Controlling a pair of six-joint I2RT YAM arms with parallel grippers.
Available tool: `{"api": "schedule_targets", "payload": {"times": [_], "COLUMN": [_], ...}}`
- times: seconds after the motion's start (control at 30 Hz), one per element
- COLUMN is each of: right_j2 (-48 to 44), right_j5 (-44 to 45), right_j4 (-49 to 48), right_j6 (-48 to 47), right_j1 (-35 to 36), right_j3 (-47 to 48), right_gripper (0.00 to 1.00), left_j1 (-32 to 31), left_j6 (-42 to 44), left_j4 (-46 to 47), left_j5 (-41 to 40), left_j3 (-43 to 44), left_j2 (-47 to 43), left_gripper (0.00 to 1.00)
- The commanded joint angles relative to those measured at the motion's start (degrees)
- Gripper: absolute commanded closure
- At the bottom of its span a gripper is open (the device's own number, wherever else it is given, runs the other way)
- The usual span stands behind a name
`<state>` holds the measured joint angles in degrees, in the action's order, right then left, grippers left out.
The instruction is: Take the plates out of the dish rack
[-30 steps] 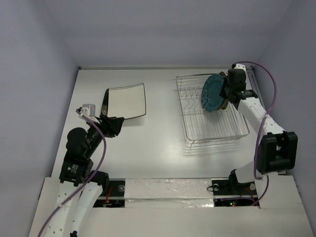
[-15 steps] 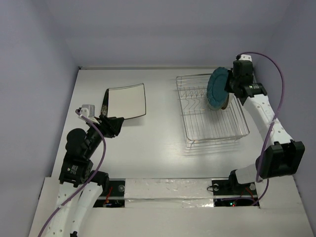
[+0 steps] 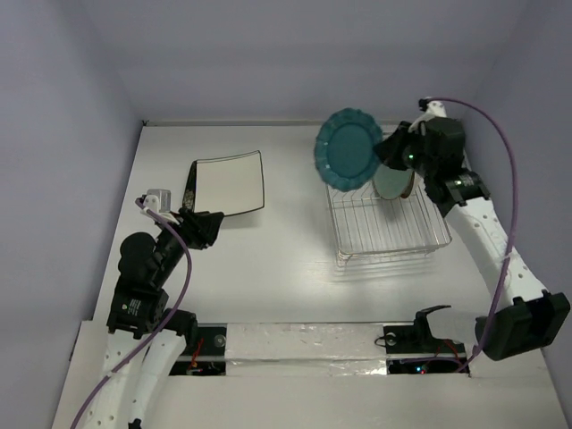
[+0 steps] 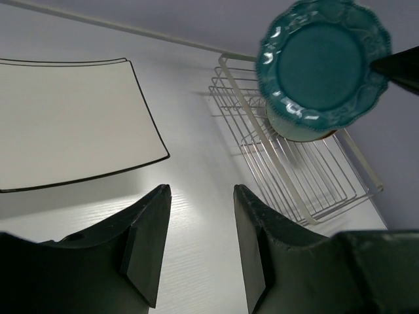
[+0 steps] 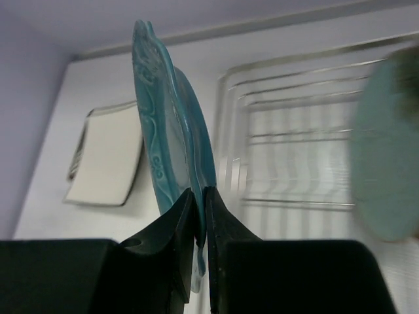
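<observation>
Above the far left corner of the dish rack [image 3: 390, 225], the round teal plate [image 3: 349, 150] is held in the air, clear of the wires. It is seen nearly face-on, its scalloped rim and inner face turned toward the left side of the bench [image 3: 277, 259]. Its lower rim is clamped between the two fingers of the right end effector [image 5: 198, 209], as is shown plainly in the right wrist view, where the plate [image 5: 167, 144] rises edge-on out of the closed fingers. In the left wrist view the same plate [image 4: 324, 62] is seen face-on against the back wall.

Inside the rack, near its far end, a second round plate [image 3: 393, 181] is stood upright among the tines; a pale green face and a brownish rim are shown. In the right wrist view it is only a blurred disc [image 5: 386, 157] at the right edge. The rest of the rack is seen as bare wire.

Well apart from the rack, on the left part of the bench, the white square plate [image 3: 229, 184] with a dark rim is laid flat.

Just near of that plate, the left end effector [image 3: 204, 227] is held low over the bench. Its fingers [image 4: 147, 242] are spread apart, and nothing is gripped between them.
</observation>
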<state>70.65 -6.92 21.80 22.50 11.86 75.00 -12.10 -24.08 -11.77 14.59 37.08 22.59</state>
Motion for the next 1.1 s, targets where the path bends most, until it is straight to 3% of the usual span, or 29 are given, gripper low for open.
{"api": "schedule_targets", "payload": {"times": [0.0,0.23,0.37,0.7,0.9,0.97,1.0,1.07], "right_j2": [0.2,11.0,15.6,32.7,38.6,40.6,41.1,42.5], "right_j5": [-13.8,-11.5,-11.4,-12.9,-9.7,-8.9,-8.6,-9.3], "right_j4": [-19.8,-38.5,-46.5,-59.8,-60.6,-60.3,-60.0,-58.2], "right_j6": [9.8,22.1,27.1,35.2,36.8,37.1,36.8,35.5], "right_j1": [11.3,28.5,33.6,38.4,38.9,39.5,39.5,39.5], "right_j3": [-4.1,-11.4,-15.4,-15.7,-16.2,-16.3,-16.3,-15.2], "right_gripper": [1.00,1.00,1.00,1.00,1.00,0.93,0.79,0.67], "left_j1": [1.0,1.6,1.6,1.6,1.6,1.6,1.6,1.6], "left_j6": [0.3,0.4,0.5,0.5,0.5,0.5,0.5,0.5], "left_j4": [3.4,2.9,3.0,3.2,3.3,3.3,3.4,3.4], "left_j5": [0.5,-0.4,0.0,0.4,0.6,0.6,0.7,0.8], "left_j3": [0.3,0.6,0.6,0.5,0.4,0.4,0.4,0.4], "left_j2": [-0.5,-1.3,-1.3,-1.2,-1.2,-1.1,-1.1,-1.1], "left_gripper": [0.60,0.61,0.61,0.61,0.61,0.61,0.61,0.61]}}
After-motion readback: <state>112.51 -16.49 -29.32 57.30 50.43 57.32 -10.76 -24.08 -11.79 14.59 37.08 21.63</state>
